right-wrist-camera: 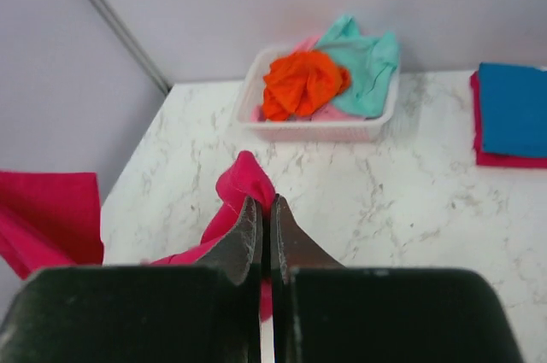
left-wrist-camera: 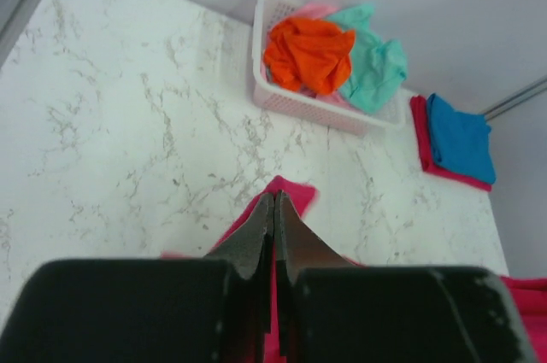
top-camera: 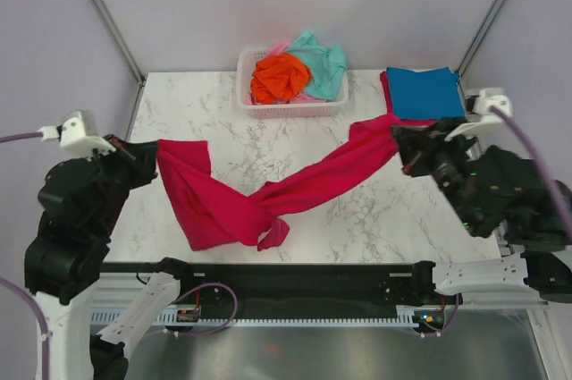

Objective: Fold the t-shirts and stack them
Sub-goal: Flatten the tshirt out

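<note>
Left end effector and right end effector clamp the limp, seemingly light crimson t-shirt by opposite edges.

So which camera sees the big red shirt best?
The top view: nearly the whole red shirt shows, stretched and twisted between the left gripper and the right gripper. Each wrist view shows only small bits of it, pinched in shut jaws.

A crimson t-shirt stretches, twisted, across the frame's centre — its ends pinched by the left gripper and right gripper — below a basket at upper centre.
</note>
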### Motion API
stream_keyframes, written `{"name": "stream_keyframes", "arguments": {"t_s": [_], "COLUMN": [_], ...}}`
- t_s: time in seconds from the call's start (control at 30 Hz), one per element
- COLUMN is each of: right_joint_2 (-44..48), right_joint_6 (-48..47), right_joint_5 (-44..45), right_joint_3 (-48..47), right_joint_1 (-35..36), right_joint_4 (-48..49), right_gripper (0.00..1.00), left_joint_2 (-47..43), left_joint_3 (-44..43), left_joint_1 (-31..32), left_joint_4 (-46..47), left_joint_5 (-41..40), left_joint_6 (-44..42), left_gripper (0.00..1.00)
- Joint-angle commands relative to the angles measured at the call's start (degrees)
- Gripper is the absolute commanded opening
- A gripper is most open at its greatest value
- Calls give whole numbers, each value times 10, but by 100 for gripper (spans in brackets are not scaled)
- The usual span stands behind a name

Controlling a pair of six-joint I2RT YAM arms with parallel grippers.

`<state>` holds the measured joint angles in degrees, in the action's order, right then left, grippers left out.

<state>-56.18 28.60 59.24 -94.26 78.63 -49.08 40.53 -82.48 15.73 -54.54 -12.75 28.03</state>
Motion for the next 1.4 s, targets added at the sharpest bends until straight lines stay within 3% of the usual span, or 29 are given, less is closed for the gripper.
{"name": "stream_keyframes", "arguments": {"t_s": [0.0,0.23,0.33,0.43,0.53,0.77,0.93,1.0,1.03,1.1,1.13,1.2,1.23,1.3,1.33,1.37], "right_joint_2": [17,34,69,102,119,110,82,50,35,-11,-27,-79,-109,-141,-180,-209], "right_joint_6": [-103,-29,-44,-149,-215,-231,-210,-210,-215,-221,-236,-238,-239,-235,-208,-197], "right_joint_5": [81,201,243,243,227,256,293,270,238,89,41,-65,-102,-230,-249,-273], "right_joint_3": [-63,-81,-52,-23,-24,3,159,220,228,237,239,234,230,215,206,193], "right_joint_1": [-1,-1,-1,-1,-1,-1,-2,-13,-59,-139,-231,-325,-427,-534,-608,-636], "right_joint_4": [-50,-139,-108,-1,92,108,105,108,108,109,119,120,128,144,155,152], "right_gripper": [0,0,0,0,0,0,0,0,0,0,0,0,0,0,0,0], "left_joint_2": [-47,-182,-232,-246,-234,-196,-86,-63,-42,-16,12,31,49,65,73,88], "left_joint_3": [-47,18,67,91,82,102,102,136,149,186,193,211,217,218,217,216], "left_joint_1": [-3,-2,-1,0,2,3,3,3,3,3,3,2,2,1,2,2], "left_joint_4": [6,128,233,290,287,286,218,210,211,211,210,210,211,215,218,222], "left_joint_5": [-73,-163,-141,-107,-100,-10,64,84,91,113,120,124,125,125,136,133], "left_joint_6": [17,-3,-80,-121,-132,-140,-124,-114,-114,-116,-118,-119,-118,-109,-109,-104], "left_gripper": [2,2,2,2,2,2,2,2,2,2,2,2,2,2,2,2]}}
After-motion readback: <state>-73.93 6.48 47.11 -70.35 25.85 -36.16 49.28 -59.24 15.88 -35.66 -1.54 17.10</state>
